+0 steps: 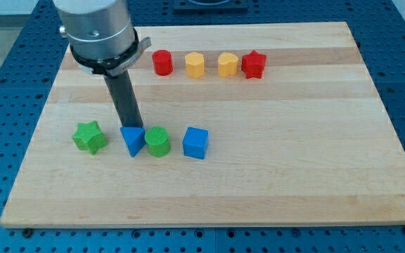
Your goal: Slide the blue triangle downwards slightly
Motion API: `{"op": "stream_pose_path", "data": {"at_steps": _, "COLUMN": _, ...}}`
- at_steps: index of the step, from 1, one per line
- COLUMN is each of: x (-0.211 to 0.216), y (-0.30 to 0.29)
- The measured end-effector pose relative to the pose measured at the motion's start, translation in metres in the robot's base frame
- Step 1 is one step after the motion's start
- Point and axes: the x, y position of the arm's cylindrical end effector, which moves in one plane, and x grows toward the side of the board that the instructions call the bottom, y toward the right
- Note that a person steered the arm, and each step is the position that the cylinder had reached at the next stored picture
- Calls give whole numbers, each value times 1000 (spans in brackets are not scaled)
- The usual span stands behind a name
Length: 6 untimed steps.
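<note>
Figure. Wooden board with eight small coloured blocks and the arm's rod, viewed from the near side. The blue triangle lay in the near row, left of centre, its broad edge facing the far side and its point toward the near side. A green cylinder stood just beside it on the right, touching or nearly so; a blue cube lay further right, and a green star lay to the left, apart from the triangle. A far row held, from left to right, a red cylinder, a yellow hexagonal block, a second yellow block of rounded, unclear shape, and a red star.

The tool was a plain rod with nothing to open or close and held nothing. My tip stood at the far edge of the blue triangle, touching it or just short of it; the exact contact could not be told.

Handling, as judged: the triangle appeared a small, rigid, light block that should slide easily on smooth wood and would not deform. It could only be pushed, not grasped. The flat far edge offered the best place of contact, near its middle; an off-centre push would likely turn the block and swing it against the green cylinder. Because a light block may skid on, a short, slow stroke toward the near side seemed fitting for a slight displacement.
</note>
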Motion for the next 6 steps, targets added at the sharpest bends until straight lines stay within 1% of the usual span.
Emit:
{"op": "stream_pose_path", "data": {"at_steps": 2, "x": -8, "y": 0}}
{"op": "stream_pose_path", "data": {"at_steps": 3, "x": -35, "y": -5}}
{"op": "stream_pose_path", "data": {"at_steps": 4, "x": -43, "y": -31}}
{"op": "stream_pose_path", "data": {"at_steps": 6, "x": -43, "y": -84}}
